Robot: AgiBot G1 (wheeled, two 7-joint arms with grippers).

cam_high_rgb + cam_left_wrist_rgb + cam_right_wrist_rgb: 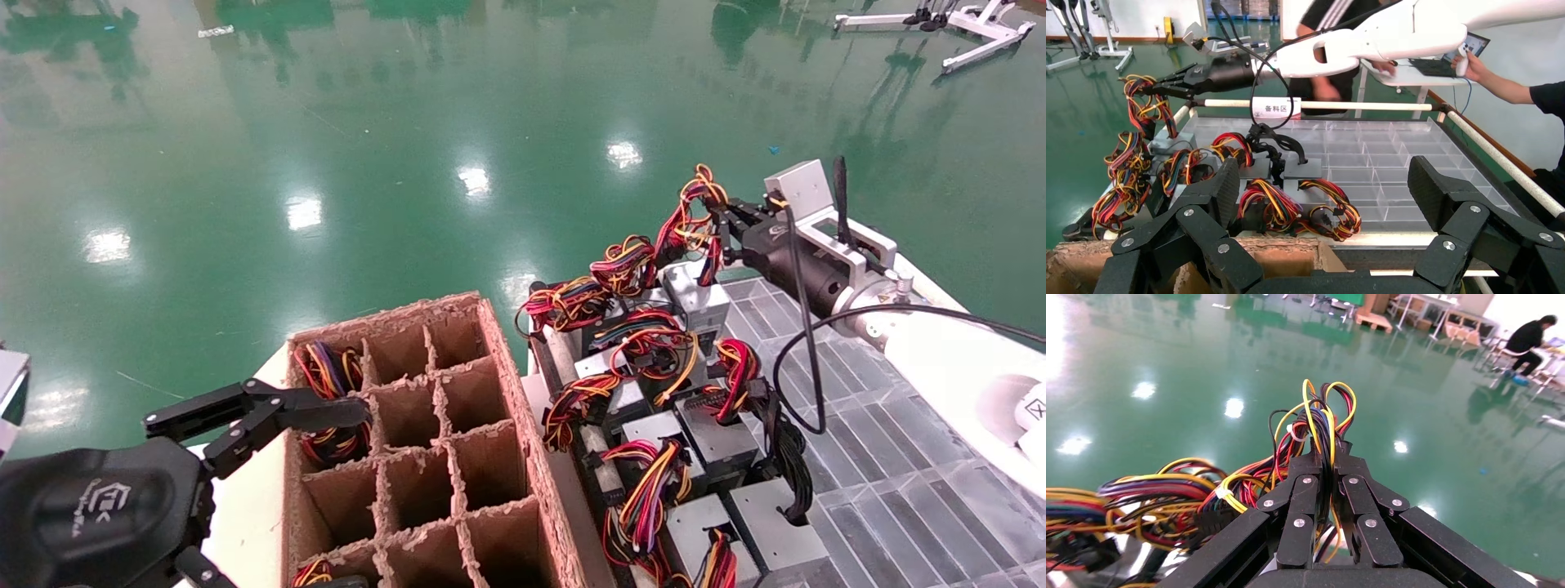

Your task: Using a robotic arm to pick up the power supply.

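right end effector clamped on power supply wire bundle — left end effector apart.

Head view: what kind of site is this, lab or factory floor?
Likely a factory or workshop floor: glossy green floor, a clear gridded tray of small grey metal power supplies with coloured wires, and a divided cardboard box. The right gripper clamps a wire bundle.

My head camera: high, looking down over the clear-gridded bench. Left wrist: low, level, facing across the same bench. Right wrist: close behind its black fingers, facing glossy green floor.
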